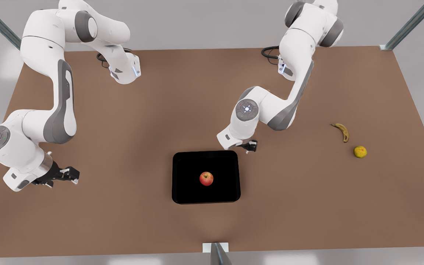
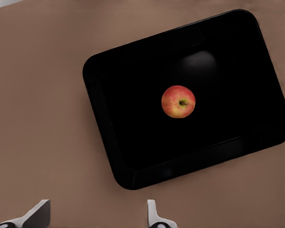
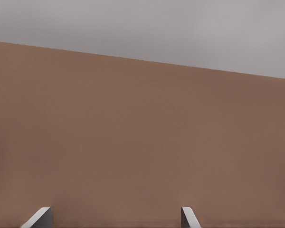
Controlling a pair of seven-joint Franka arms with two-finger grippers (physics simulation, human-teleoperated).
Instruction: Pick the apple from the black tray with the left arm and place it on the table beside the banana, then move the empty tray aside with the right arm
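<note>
Left gripper (image 1: 251,146): fingers (image 2: 152,213) spread, holding nothing, hovering just past tray (image 1: 182,191) corner on front view's right. Guessing it's lining up for apple (image 1: 206,179), which sits dead centre in tray. Arm folded low, elbow up, wrist pointing down.

Right gripper (image 1: 73,173): fingers (image 3: 187,216) apart too, empty, parked low over bare tabletop (image 1: 123,121) well off on front view's left, waiting.

Banana (image 1: 342,131) far on front view's right, round yellow fruit (image 1: 360,151) just beside it. Drop spot is there.
</note>
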